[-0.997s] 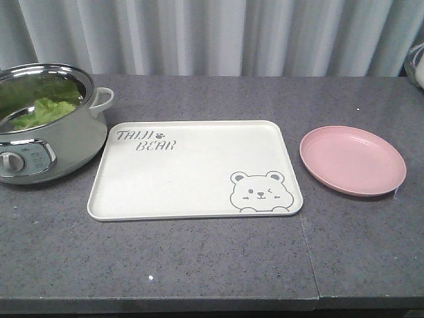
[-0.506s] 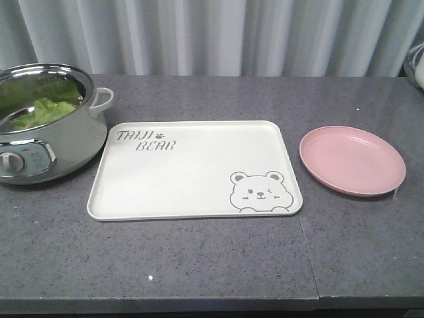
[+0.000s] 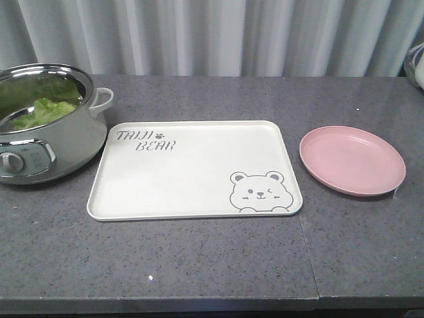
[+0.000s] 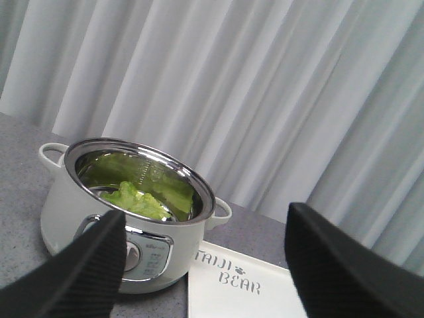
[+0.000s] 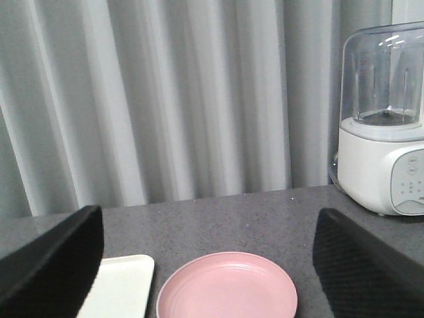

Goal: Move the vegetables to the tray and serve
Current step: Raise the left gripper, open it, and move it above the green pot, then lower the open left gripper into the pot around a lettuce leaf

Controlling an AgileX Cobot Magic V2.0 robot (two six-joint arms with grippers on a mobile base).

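Note:
Green crinkly vegetables (image 3: 41, 111) lie inside a white electric pot (image 3: 50, 142) with a steel rim at the left of the counter; the left wrist view shows the vegetables (image 4: 136, 201) in the pot (image 4: 93, 225) too. The cream-white tray (image 3: 194, 169) with bear face and "TAIJI BEAR" lettering lies bare in the middle. My left gripper (image 4: 205, 268) is open, held above the counter facing the pot and the tray (image 4: 245, 295) corner. My right gripper (image 5: 209, 265) is open, facing the pink plate (image 5: 226, 286). Neither gripper shows in the front view.
A round pink plate (image 3: 352, 160) sits right of the tray. A white appliance with a clear jug (image 5: 384, 119) stands at the far right of the grey counter (image 3: 199, 265). Grey curtains (image 3: 218, 36) hang behind.

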